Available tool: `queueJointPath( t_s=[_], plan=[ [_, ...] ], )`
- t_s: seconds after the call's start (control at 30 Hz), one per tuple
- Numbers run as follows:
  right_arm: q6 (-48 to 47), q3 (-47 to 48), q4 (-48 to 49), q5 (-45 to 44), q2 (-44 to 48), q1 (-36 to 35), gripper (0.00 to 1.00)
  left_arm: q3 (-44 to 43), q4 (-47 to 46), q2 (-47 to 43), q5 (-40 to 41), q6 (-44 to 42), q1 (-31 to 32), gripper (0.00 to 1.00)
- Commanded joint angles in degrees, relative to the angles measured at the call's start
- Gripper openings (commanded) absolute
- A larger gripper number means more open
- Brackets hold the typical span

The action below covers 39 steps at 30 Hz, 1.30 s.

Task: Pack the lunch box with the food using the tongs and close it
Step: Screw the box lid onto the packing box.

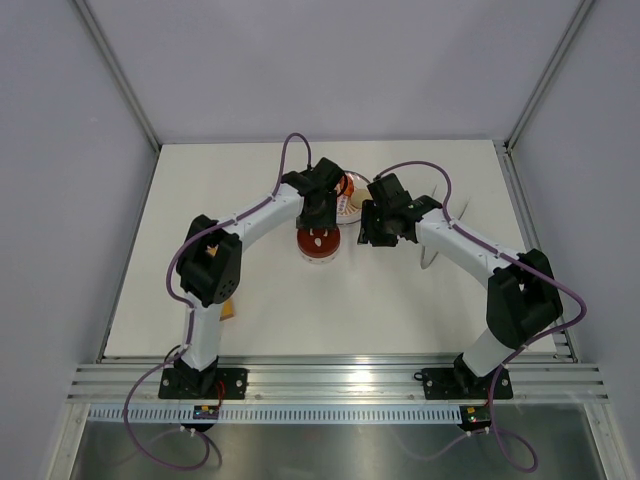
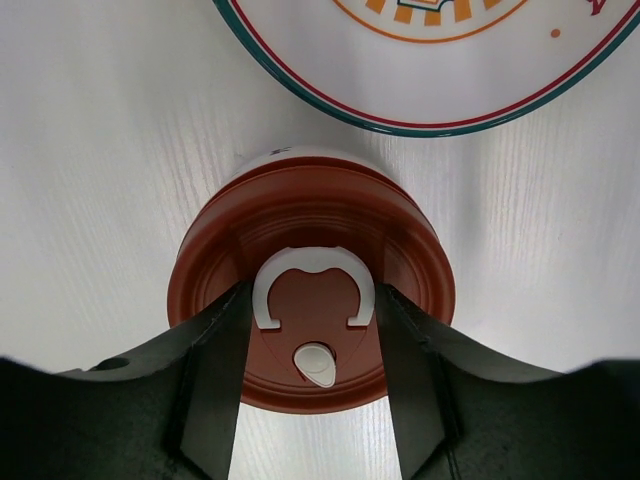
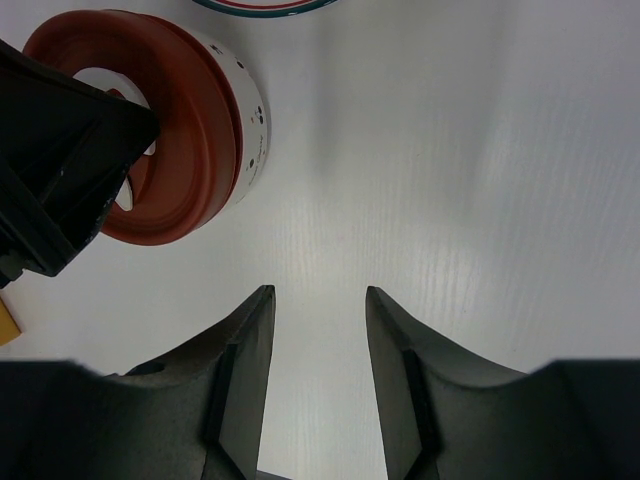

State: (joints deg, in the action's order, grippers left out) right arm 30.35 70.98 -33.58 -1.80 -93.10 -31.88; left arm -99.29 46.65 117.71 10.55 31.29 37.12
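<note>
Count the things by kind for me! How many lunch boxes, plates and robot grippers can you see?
Lunch box, red lid on: 1
Patterned plate: 1
Robot grippers: 2, the left gripper and the right gripper
Total: 4

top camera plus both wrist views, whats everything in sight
lunch box: 1, dark-red lid on, pale side, table centre
plate: 1, white, teal-and-red rim, behind the lunch box
bar: 1, yellow-orange, under the left arm
tongs: perhaps 1, thin, silvery, by the right arm, too small to be sure
table: 1, white, under everything
left pincer: 1, black, fingers astride the lid's white mark
right pincer: 1, black, open, right of the lunch box
</note>
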Motion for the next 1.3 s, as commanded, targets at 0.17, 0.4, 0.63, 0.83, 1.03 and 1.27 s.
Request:
queueJointPath(
  t_s=[0.17, 0.4, 0.63, 0.83, 1.03, 1.27],
  plan=[
    [0.6, -0.1, 1.9, 1.4, -0.6, -0.5, 0.49, -1.6, -1.3, -1.5, 2.1, -1.1, 0.1, 0.47],
    [0.9, 0.2, 2.2, 1.5, -0.9, -0.6, 0.49, 5.6, -6.5, -7.5, 2.5, -2.1, 0.2, 0.46],
    [0.9, 0.7, 2.2, 1.5, -1.6, -0.6, 0.48, 17.4, -17.1, -14.6, 2.7, -2.5, 0.8, 0.47],
    [1.0, 0.7, 2.2, 1.5, -1.6, -0.5, 0.48, 21.9, -21.6, -18.1, 4.0, -3.3, 1.7, 0.48],
    [1.0, 0.7, 2.3, 1.5, -1.6, -0.6, 0.48, 24.8, -25.0, -20.5, 4.7, -4.4, 2.6, 0.50],
    [1.0, 0.8, 2.3, 1.5, -1.6, -0.6, 0.48, 28.6, -27.1, -22.6, 5.5, -4.2, 3.0, 0.54]
  ],
)
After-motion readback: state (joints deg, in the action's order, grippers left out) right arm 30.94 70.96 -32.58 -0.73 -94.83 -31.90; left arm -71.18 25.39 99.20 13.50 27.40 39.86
